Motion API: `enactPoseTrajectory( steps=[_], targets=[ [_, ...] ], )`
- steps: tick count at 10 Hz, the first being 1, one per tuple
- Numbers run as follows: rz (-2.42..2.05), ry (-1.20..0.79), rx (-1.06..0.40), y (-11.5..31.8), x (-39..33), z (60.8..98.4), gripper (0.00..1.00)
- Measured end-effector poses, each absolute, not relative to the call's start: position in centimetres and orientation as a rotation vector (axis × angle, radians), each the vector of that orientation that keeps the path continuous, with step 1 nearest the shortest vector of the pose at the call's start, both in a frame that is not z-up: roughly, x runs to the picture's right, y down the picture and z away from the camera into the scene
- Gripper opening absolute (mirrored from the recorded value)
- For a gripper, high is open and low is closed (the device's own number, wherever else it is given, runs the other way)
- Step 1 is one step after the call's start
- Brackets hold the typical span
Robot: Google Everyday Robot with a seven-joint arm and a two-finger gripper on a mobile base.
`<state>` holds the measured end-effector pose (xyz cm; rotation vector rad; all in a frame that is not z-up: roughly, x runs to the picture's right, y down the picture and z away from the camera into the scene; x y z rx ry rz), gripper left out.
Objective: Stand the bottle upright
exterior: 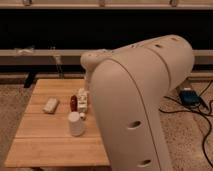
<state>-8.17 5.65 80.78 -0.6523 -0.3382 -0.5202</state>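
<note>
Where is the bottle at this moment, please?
In the camera view the bottle is on the wooden table, just right of the dark red thing and behind the white cup; the tool is out of sight.

No lettering is showing clearly enough to read; the bottle (pixel 83 100) is showing only faint yellowish marks. The gripper is sitting out of view, somewhere behind the arm (pixel 145 100).

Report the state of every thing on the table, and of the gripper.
bottle: lying on its side, not yet upright.
cup: standing, in front of the bottle.
dark red thing: lying beside the bottle.
pale block: lying flat.
gripper: out of view, hidden behind the arm.
</note>
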Motion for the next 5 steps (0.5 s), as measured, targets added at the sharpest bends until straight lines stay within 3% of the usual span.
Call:
enactPoseTrajectory(
  steps=[3,5],
  targets=[
    [-0.676,-0.259,-0.552,7.3,-9.7,83.6,0.77],
    [-0.716,-0.256,-0.501,8.4,-10.8,83.2,0.77]
  ],
)
